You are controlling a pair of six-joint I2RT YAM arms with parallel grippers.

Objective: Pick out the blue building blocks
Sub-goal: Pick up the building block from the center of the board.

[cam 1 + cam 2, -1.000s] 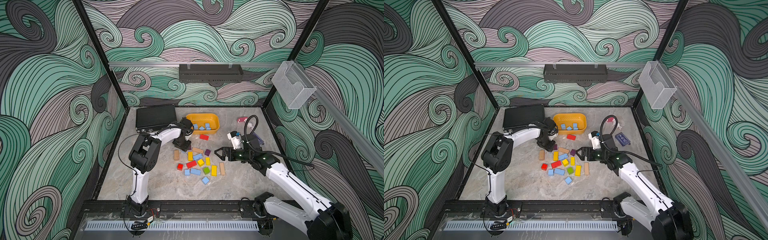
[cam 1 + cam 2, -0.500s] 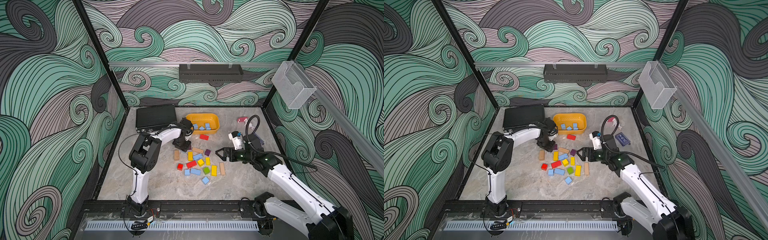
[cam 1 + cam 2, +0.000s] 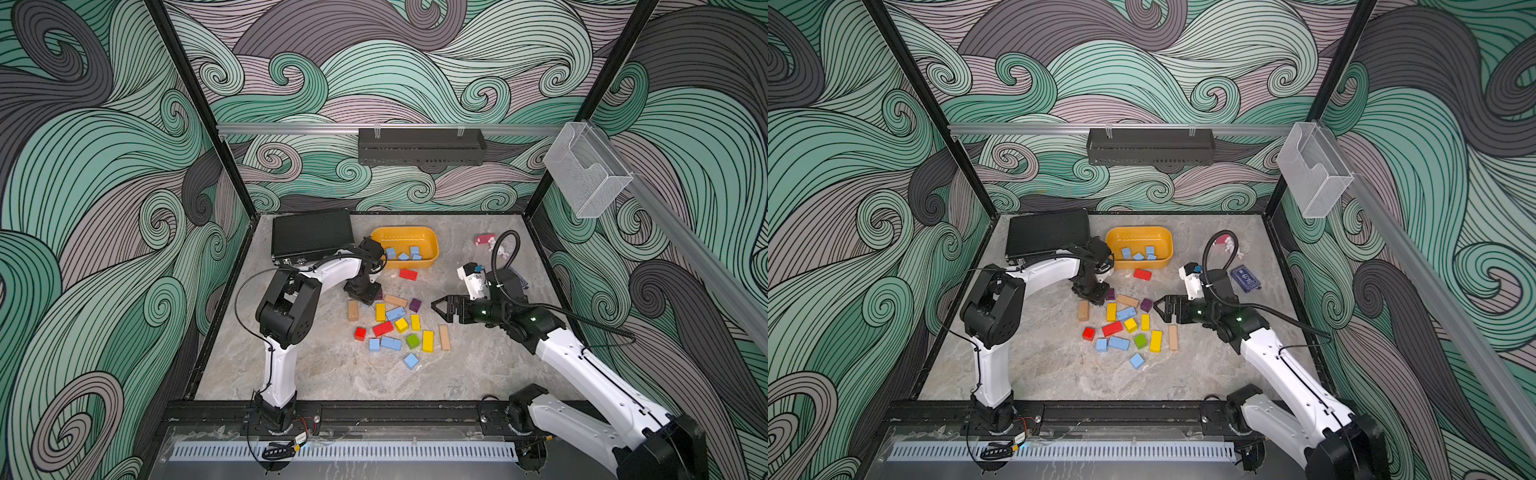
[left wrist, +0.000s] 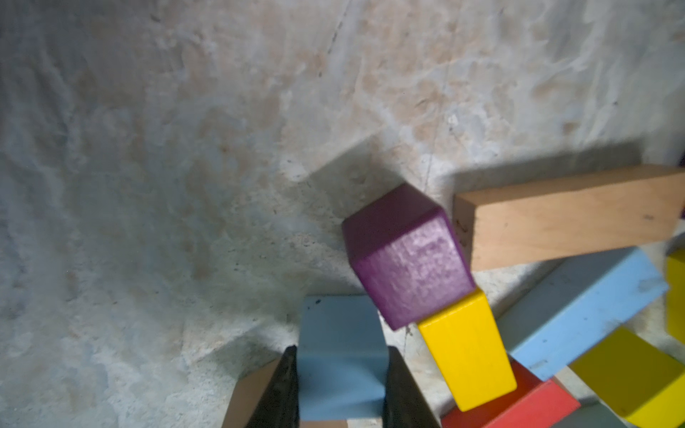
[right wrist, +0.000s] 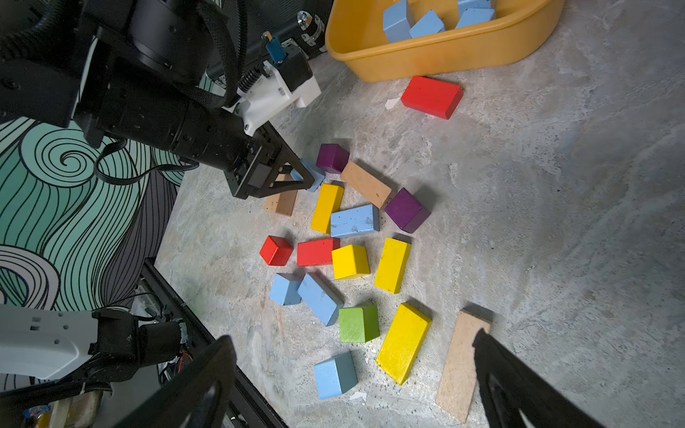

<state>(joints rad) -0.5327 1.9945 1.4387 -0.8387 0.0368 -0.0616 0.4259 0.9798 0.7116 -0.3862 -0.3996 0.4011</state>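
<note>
My left gripper (image 4: 341,392) is shut on a light-blue cube (image 4: 341,352), low at the pile's far-left edge beside a purple cube (image 4: 407,255); it also shows in both top views (image 3: 365,293) (image 3: 1093,293). Loose blue building blocks lie in the pile: a bar (image 5: 354,221), a cube (image 5: 283,289), another bar (image 5: 318,298) and a near cube (image 5: 335,374). Several more sit in the yellow tub (image 3: 432,253). My right gripper (image 5: 352,336) (image 3: 440,309) hovers open at the pile's right side, holding nothing.
Red, yellow, green, purple and tan blocks are mixed in with the blue ones, and a red block (image 3: 408,274) lies by the tub. A black case (image 3: 311,232) stands at the back left. A dark blue card packet (image 3: 1246,279) lies behind my right arm.
My left gripper's jaws have closed onto the blue cube. Both arms have barely shifted.
</note>
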